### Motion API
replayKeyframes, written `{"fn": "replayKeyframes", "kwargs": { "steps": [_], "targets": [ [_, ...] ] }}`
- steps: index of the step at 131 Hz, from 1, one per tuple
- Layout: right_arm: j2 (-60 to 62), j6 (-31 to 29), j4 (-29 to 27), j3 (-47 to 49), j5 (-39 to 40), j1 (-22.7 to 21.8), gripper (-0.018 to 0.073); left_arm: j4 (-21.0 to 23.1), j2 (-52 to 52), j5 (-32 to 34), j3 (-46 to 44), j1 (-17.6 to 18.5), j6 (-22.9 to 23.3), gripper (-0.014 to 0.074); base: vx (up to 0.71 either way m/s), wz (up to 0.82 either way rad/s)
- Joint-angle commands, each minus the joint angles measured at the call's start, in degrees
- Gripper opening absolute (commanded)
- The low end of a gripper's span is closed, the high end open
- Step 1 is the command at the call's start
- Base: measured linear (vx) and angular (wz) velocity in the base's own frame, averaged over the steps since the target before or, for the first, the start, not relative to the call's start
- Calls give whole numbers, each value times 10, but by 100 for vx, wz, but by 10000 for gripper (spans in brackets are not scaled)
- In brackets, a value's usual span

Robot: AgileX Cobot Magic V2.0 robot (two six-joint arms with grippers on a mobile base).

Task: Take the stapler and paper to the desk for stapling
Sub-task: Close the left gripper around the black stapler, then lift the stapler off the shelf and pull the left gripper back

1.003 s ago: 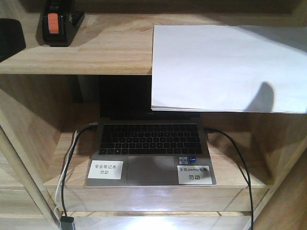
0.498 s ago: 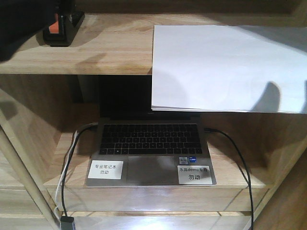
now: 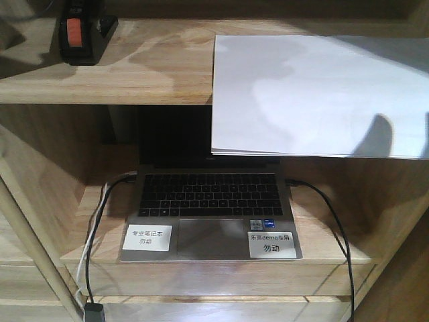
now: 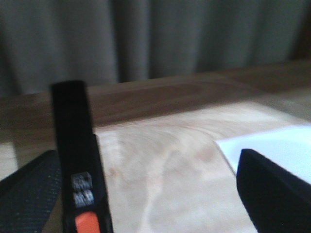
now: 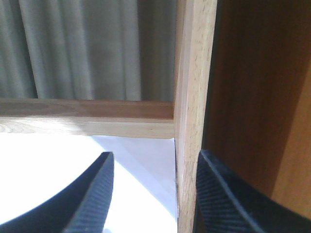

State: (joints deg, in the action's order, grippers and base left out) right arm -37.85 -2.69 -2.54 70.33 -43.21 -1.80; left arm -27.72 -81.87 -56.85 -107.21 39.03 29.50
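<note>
My left gripper (image 4: 146,160), wide and empty, may tip the off-centre stapler (image 4: 73,136) on closing; my right gripper (image 5: 154,155), likewise spread empty over the paper (image 5: 48,165), could snag the shelf post (image 5: 194,73).

Your front camera is facing the shelving squarely from a little way back, looking slightly down on the upper shelf (image 3: 134,74) with the stapler (image 3: 80,33) and paper (image 3: 315,94), and on the laptop (image 3: 209,215) below. Your left wrist camera is skimming low and close across that same shelf toward the grey curtain (image 4: 146,39), sharing the stapler and a paper corner with the front view. Your right wrist camera is hovering close over the paper's right side, facing the curtain past a wooden upright (image 5: 194,97).
</note>
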Motion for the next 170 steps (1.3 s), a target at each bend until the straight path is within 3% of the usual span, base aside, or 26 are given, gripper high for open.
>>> {"fn": "replayKeyframes", "kwargs": {
  "steps": [1,32,51,65,108,130,146,167,170],
  "targets": [
    [-6,-2,0,13,41,-3,363,-22,-19,-12,-70,-10,10,680,0,0],
    [-6,-2,0,13,41,-3,363,9,-72,-40,-124,-61,6,678,0,0],
    [-6,-2,0,13,41,-3,363,59,-100,-27,-124,-92,-48,664,0,0],
    [-6,-2,0,13,41,-3,363,78,-118,-28,-124,-111,-51,655,0,0],
    [-6,-2,0,13,41,-3,363,84,-133,-20,-124,-129,-51,605,0,0],
    [-6,-2,0,13,41,-3,363,94,-138,-20,-124,-129,-57,479,0,0],
    [-6,-2,1,13,41,-3,363,94,-139,-20,-124,-129,-57,311,0,0],
    [-6,-2,1,13,41,-3,363,92,-139,-21,-124,-129,-57,-10,0,0],
    [-6,-2,1,13,41,-3,363,92,-139,-20,-124,-129,-58,-9,0,0]
  ]
}}
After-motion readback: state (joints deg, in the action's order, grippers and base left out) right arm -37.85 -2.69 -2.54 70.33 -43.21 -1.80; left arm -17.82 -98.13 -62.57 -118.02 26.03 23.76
